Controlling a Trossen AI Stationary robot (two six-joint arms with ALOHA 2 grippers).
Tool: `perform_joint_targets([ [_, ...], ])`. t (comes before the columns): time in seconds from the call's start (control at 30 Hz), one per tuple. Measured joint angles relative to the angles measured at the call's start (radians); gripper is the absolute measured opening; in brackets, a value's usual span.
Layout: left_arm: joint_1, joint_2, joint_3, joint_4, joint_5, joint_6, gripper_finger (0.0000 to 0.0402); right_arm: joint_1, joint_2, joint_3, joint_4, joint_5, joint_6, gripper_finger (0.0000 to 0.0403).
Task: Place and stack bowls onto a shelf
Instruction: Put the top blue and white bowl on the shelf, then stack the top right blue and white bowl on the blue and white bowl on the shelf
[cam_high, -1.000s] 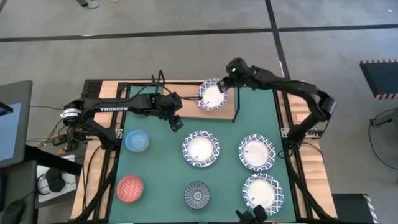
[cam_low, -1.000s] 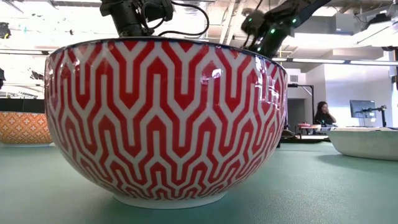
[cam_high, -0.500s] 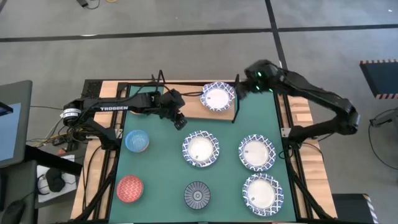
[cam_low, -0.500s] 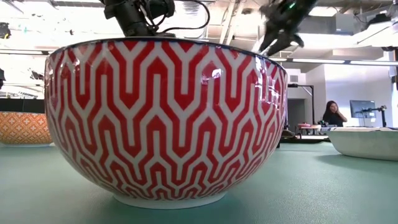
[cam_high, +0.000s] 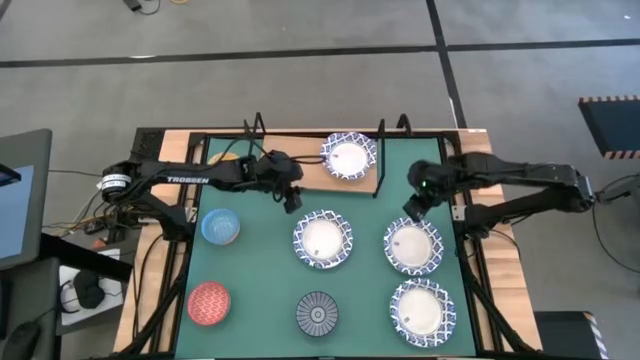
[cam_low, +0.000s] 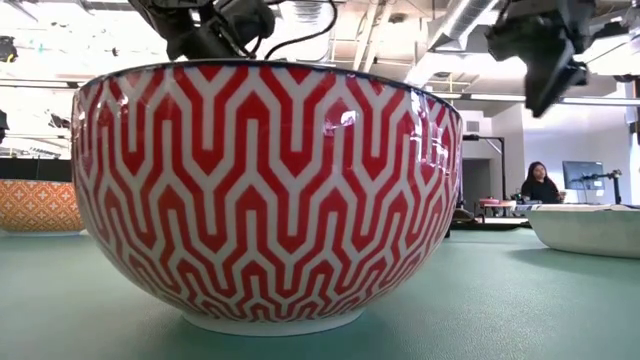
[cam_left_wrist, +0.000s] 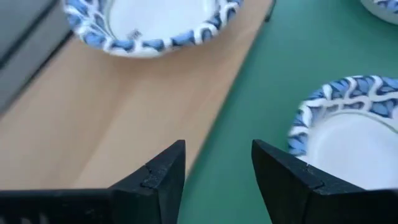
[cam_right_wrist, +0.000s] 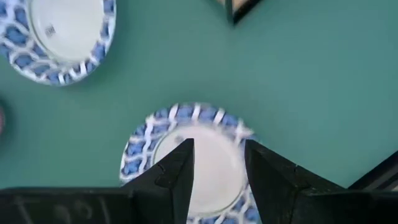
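One white bowl with a blue patterned rim (cam_high: 349, 157) sits on the right part of the light-wood shelf (cam_high: 300, 170) at the far side of the green mat. Three more white bowls (cam_high: 322, 240) (cam_high: 412, 245) (cam_high: 422, 308) rest on the mat. The light blue bowl (cam_high: 220, 227), red bowl (cam_high: 209, 303) and dark striped bowl (cam_high: 317, 313) stand on the mat's left and near parts. The yellow bowl (cam_high: 226, 157) is mostly hidden under the left arm. My left gripper (cam_high: 290, 197) hangs open over the shelf's near edge (cam_left_wrist: 217, 168). My right gripper (cam_high: 415, 205) hovers open above the right middle white bowl (cam_right_wrist: 186, 155).
The shelf's black wire posts (cam_high: 379, 160) rise at its right end, close to the right arm's path. The red bowl (cam_low: 265, 190) fills the low view. Bare mat lies between the shelf and the white bowls (cam_high: 365, 205). A person sits far off in the room (cam_low: 540, 185).
My right gripper has drawn away from the bowl on the shelf, swinging toward the table's right and near side until it stands over the right middle white bowl. The bowl stays on the shelf, a little farther right than before. My left gripper has crept slightly rightward.
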Motion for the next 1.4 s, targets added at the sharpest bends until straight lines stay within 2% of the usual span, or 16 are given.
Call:
perform_joint_targets([
  [0.23, 0.008, 0.016, -0.027, 0.059, 0.305, 0.128, 0.0151, 0.116, -0.039, -0.039, 0.004, -0.003, 0.155, 0.0167],
  [0.3, 0.004, 0.052, -0.033, 0.077, 0.345, 0.148, 0.0141, 0.139, -0.046, -0.039, 0.003, -0.002, 0.185, 0.0167],
  [0.5, 0.011, 0.172, -0.006, 0.128, 0.337, 0.143, 0.0088, 0.188, -0.058, -0.039, -0.002, 0.026, 0.25, 0.0165],
  [0.67, 0.039, 0.266, 0.034, 0.133, 0.332, 0.142, 0.0041, 0.19, -0.058, -0.039, -0.008, 0.044, 0.266, 0.0165],
  [0.83, 0.071, 0.344, 0.086, 0.125, 0.3, 0.122, 0.001, 0.19, -0.058, -0.039, -0.009, 0.051, 0.275, 0.0165],
  [1.0, 0.097, 0.36, 0.133, 0.139, 0.229, 0.115, 0.0001, 0.191, -0.052, -0.039, -0.027, 0.103, 0.29, 0.0165],
  [1.1, 0.112, 0.362, 0.147, 0.205, 0.205, 0.116, 0.0002, 0.185, -0.036, -0.039, -0.041, 0.139, 0.263, 0.0165],
  [1.4, 0.156, 0.36, 0.211, 0.206, 0.217, 0.136, 0.0, 0.153, 0.083, -0.042, -0.045, 0.134, 0.052, 0.0171],
])
